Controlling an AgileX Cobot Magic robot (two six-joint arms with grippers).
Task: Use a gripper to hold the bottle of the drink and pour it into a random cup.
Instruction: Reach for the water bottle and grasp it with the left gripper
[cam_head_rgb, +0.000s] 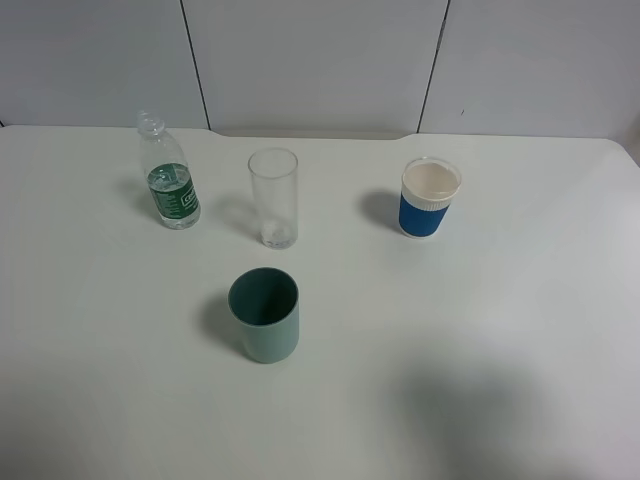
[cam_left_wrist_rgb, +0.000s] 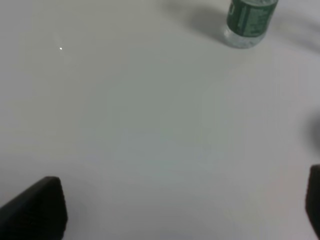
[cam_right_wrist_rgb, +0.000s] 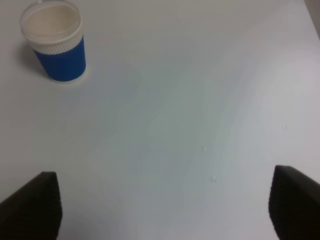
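Observation:
The small clear bottle (cam_head_rgb: 172, 187) with a dark green label stands upright at the back left of the white table (cam_head_rgb: 480, 330). Its lower part also shows in the left wrist view (cam_left_wrist_rgb: 248, 20), well ahead of my left gripper (cam_left_wrist_rgb: 175, 205). The left gripper's black fingertips (cam_left_wrist_rgb: 35, 207) are wide apart with nothing between them. The teal-green cup (cam_head_rgb: 265, 315) stands upright and empty in the middle, nearer the front. My right gripper (cam_right_wrist_rgb: 162, 202) is open and empty over bare table. Neither gripper shows in the exterior high view.
A tall clear glass (cam_head_rgb: 273, 197) stands between the bottle and a blue-and-white paper cup (cam_head_rgb: 429, 197), which also shows in the right wrist view (cam_right_wrist_rgb: 55, 42). Grey wall panels rise behind the table's far edge.

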